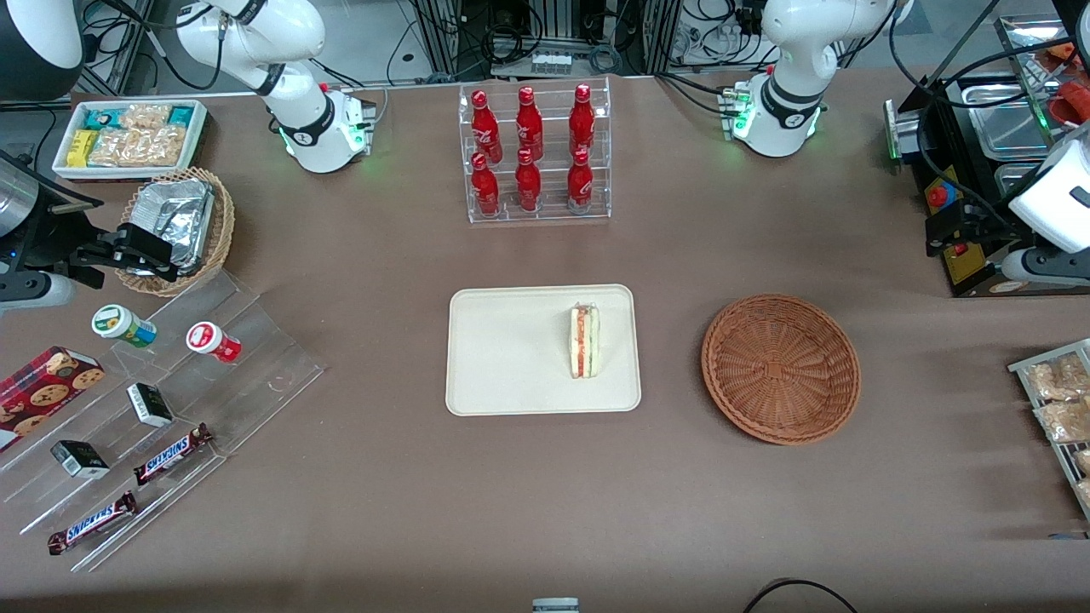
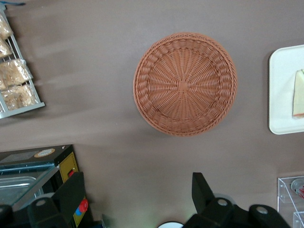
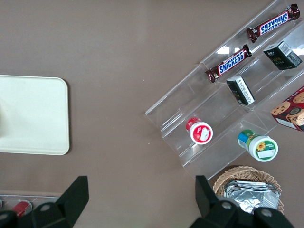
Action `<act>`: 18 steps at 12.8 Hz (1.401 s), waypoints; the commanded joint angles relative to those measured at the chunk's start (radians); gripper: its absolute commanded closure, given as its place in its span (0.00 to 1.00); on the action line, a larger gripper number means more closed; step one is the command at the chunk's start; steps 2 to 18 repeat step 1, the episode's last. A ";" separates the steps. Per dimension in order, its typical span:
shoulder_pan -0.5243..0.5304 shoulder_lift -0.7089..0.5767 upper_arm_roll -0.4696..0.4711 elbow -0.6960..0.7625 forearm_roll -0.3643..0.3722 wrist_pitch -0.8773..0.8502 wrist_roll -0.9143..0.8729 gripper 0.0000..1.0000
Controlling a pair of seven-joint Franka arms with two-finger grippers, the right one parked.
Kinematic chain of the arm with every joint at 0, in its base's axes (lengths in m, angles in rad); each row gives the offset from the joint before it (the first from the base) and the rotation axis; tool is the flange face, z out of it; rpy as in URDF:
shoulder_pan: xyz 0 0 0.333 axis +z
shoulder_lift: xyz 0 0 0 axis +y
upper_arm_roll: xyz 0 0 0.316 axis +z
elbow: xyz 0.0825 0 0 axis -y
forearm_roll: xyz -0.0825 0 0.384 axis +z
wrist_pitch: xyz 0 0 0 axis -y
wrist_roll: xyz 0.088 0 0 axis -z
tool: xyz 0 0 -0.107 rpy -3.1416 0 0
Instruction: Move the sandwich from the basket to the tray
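The sandwich (image 1: 585, 341) lies on the cream tray (image 1: 511, 358), near the tray's edge that faces the basket; it also shows in the left wrist view (image 2: 299, 93) on the tray (image 2: 282, 90). The reddish-brown wicker basket (image 1: 780, 368) is empty and sits beside the tray, toward the working arm's end; it also shows in the left wrist view (image 2: 185, 83). My left gripper (image 1: 941, 228) hangs high above the table, off to the side of the basket and farther from the front camera. In the left wrist view the gripper (image 2: 137, 183) is open and empty.
A clear rack of red bottles (image 1: 535, 153) stands farther from the front camera than the tray. A black machine with steel pans (image 1: 979, 128) and a wire rack of snack bags (image 1: 1060, 409) sit at the working arm's end. Acrylic steps with snacks (image 1: 145, 409) lie at the parked arm's end.
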State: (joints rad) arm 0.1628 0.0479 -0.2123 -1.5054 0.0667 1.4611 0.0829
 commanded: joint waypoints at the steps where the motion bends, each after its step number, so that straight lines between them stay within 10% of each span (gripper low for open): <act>1: -0.012 -0.031 0.013 -0.016 -0.013 -0.031 0.001 0.00; 18: -0.012 -0.031 0.013 -0.016 -0.013 -0.031 0.001 0.00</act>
